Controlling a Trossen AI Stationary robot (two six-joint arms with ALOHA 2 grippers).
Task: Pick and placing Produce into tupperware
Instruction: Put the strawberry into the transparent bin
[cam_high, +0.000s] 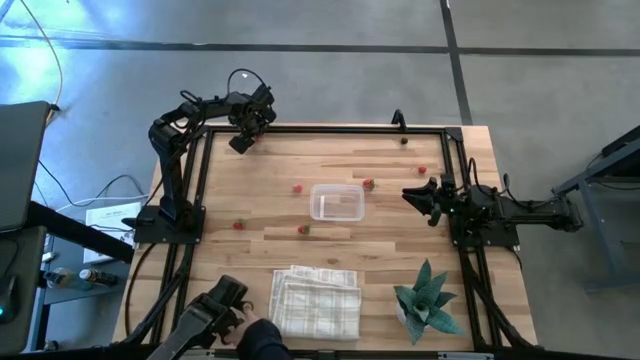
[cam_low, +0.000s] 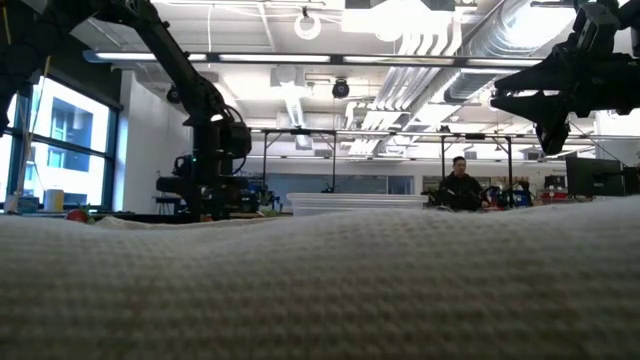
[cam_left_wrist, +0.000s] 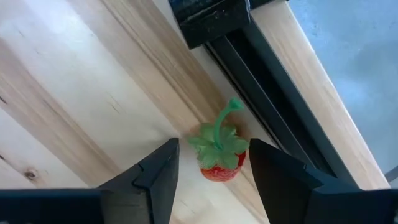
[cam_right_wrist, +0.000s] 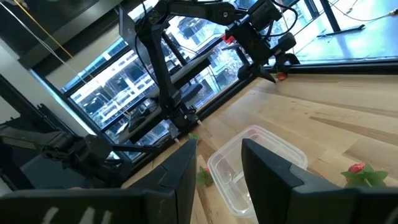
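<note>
**Left arm lines up on a strawberry at the far edge**

The left gripper (cam_high: 243, 140) is out at the tabletop's (cam_high: 250, 190) far-left corner, and the left wrist view shows why: a small red strawberry (cam_left_wrist: 219, 163) with a green leafy cap sits right between its open fingers (cam_left_wrist: 163, 171), hard against the black frame rail (cam_left_wrist: 261, 74). Jaws spread, nothing gripped yet, so this looks like the approach for a pick. That rail leaves little room on one side, so the close may be tight.

The clear tupperware (cam_high: 337, 202) waits near the tabletop's middle and looks empty. Other strawberries (cam_high: 298, 187) lie scattered around it, one just off its far-right corner.

The right gripper (cam_high: 424, 198) waits at the right edge, jaws apart and holding nothing, aimed toward the container. A folded checked cloth (cam_high: 318, 300) and a green plant (cam_high: 428, 300) sit along the near edge.
</note>
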